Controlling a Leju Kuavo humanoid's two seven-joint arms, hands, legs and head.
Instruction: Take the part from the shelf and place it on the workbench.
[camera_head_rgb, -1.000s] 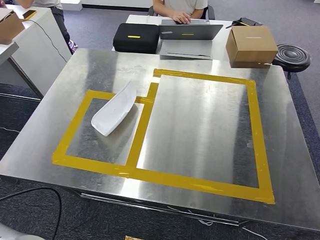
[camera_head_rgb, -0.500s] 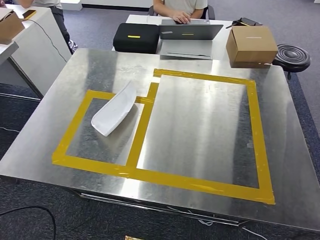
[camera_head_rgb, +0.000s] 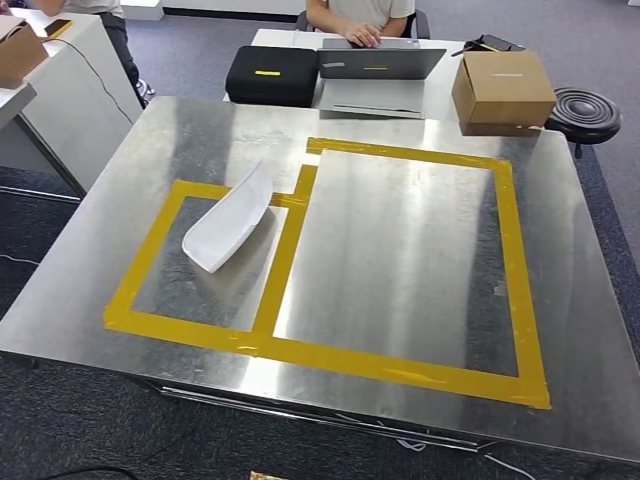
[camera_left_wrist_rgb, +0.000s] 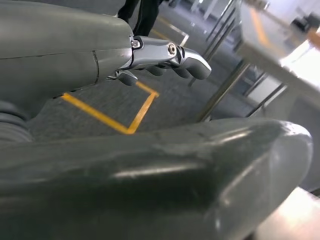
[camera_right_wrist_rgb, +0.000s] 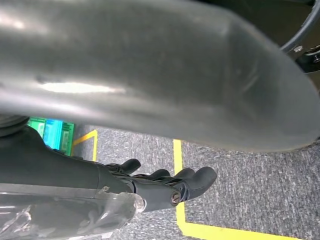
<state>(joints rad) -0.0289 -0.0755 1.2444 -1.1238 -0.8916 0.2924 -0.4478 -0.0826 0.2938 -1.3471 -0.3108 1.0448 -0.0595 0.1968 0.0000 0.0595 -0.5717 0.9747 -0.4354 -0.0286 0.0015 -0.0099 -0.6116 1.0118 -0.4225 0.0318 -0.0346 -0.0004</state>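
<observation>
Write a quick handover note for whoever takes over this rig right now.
Left robot hand: holds nothing, fingers loosely out, hanging over the carpet.
Right robot hand: holds nothing, also hanging over the carpet.
White part: lies on the metal workbench, mostly inside the smaller yellow tape box, one end crossing the far tape line.
Done: part is on the bench.
Left: apparently nothing; perhaps check its placement.

1 white part (camera_head_rgb: 228, 221); 1 steel workbench (camera_head_rgb: 377, 250); 1 laptop (camera_head_rgb: 380, 61); 1 black case (camera_head_rgb: 272, 75); 2 cardboard boxes (camera_head_rgb: 503, 88)
</observation>
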